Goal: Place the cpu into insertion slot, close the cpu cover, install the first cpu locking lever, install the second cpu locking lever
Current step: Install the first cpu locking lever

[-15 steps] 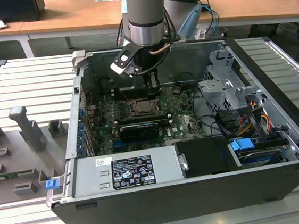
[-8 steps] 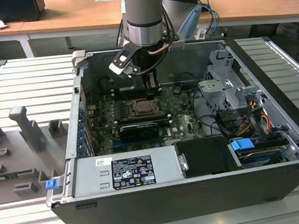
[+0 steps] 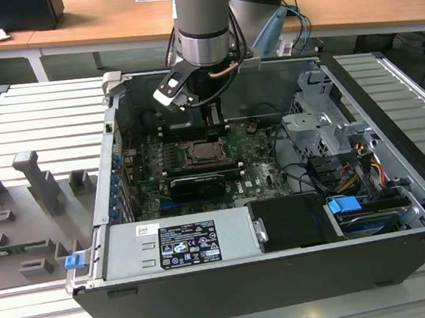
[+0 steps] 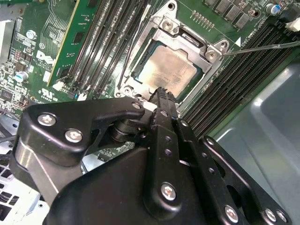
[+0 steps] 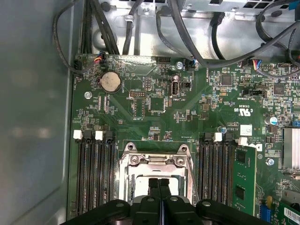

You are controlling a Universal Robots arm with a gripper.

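Hanging down into the open computer case point(image 3: 301, 279), the tool point(image 3: 214, 119) sits just above the middle of the green motherboard point(image 3: 258, 158). The case lies on a slatted metal worktop point(image 3: 34, 124).

In both wrist views the tool's two black fingers point(image 5: 153, 185) are pressed together side by side, with nothing gripped between them. Their joined tip point(image 4: 162, 93) hovers close over one edge of the socket; whether it touches the metal there cannot be told.

The cpu point(image 4: 166, 70) lies flat in the insertion slot point(image 4: 133, 74), its dull silver face turned up. The cpu cover point(image 4: 187, 36) is folded down around it, and the chip shows through the cover's square window. In the first wrist view the cover point(image 5: 154, 161) lies just beyond the fingertips.

A thin metal lever rod point(image 4: 262, 47) runs out from one corner of the socket across the neighbouring memory slots point(image 4: 243, 65); whether it is latched cannot be told. More long black memory slots point(image 4: 105, 42) flank the socket's other side.
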